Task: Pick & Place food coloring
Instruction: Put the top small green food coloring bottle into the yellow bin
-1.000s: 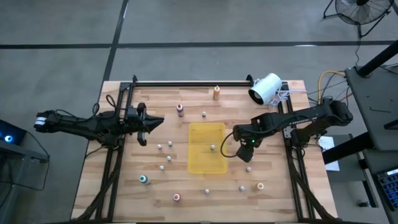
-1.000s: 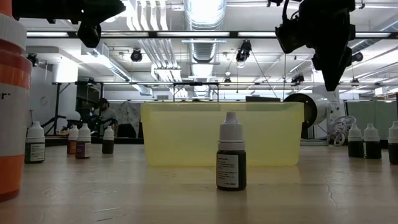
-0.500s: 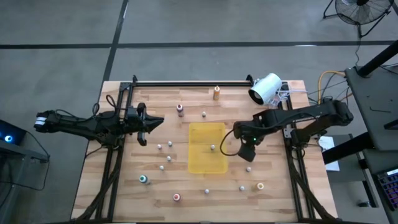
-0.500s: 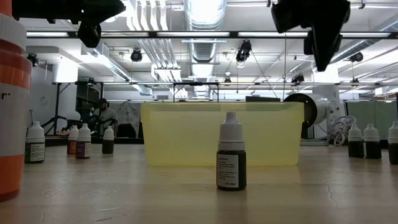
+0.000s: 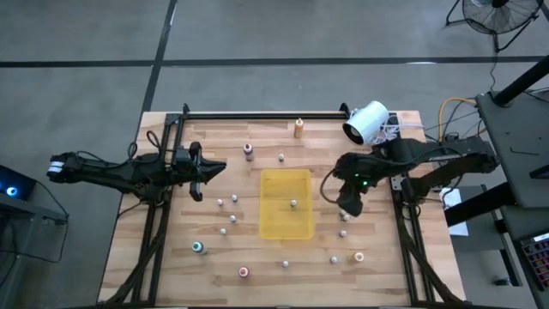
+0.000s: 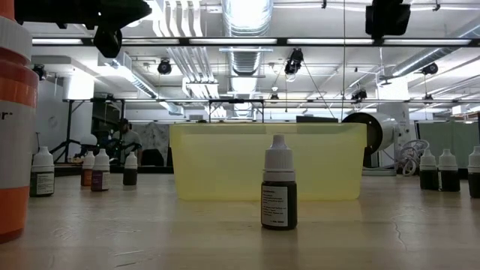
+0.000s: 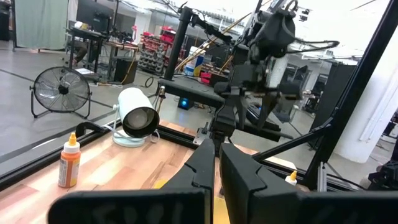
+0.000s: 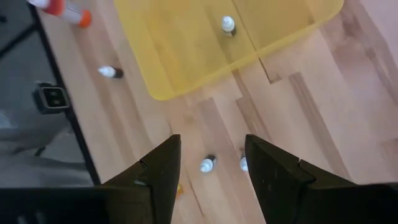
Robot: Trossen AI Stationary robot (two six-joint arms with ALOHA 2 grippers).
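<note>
below the right gripper (image 8: 208, 163), fingers apart, two small food coloring bottles (image 8: 208, 164) on the table, one between them

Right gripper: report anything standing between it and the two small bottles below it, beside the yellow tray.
Nothing visible does. The right gripper hangs open above two small bottles on bare wood just off the yellow tray, with only air between its fingers and them. The left gripper waits shut at the table's left.

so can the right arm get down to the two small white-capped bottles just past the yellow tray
Probably yes: the right gripper hangs open above the two small white-capped bottles, nothing between them, and the yellow tray sits off to one side.
</note>
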